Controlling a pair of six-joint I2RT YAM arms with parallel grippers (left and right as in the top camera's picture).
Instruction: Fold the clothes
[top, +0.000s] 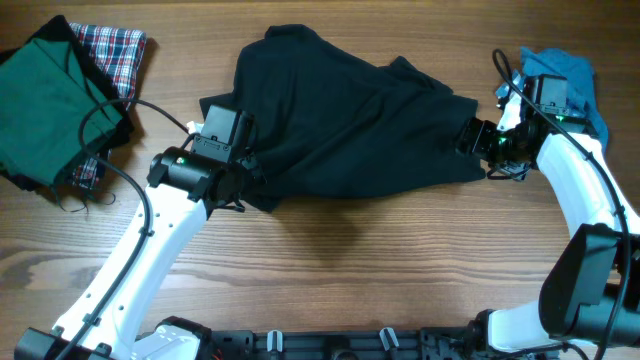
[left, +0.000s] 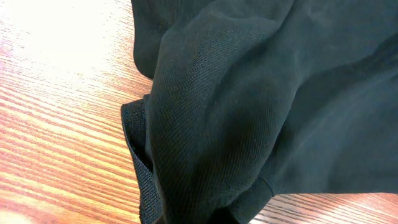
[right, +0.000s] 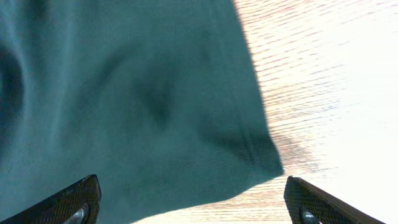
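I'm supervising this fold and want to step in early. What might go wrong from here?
The right tool is open at the black shirt's corner, and the hem barely reaches between its fingers, so closing may catch too little cloth and slip. The left tool, shut, seems to pinch bunched cloth at the shirt's left edge, so pulling could drag it crumpled. The blue garment lies by the right arm and may get swept along.

The shirt is black, the garment blue, the cloth plaid.

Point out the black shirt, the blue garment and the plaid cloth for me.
black shirt (top: 350, 120), overhead view, middle of its body.
blue garment (top: 562, 66), overhead view, its upper part.
plaid cloth (top: 115, 50), overhead view, its upper right part.
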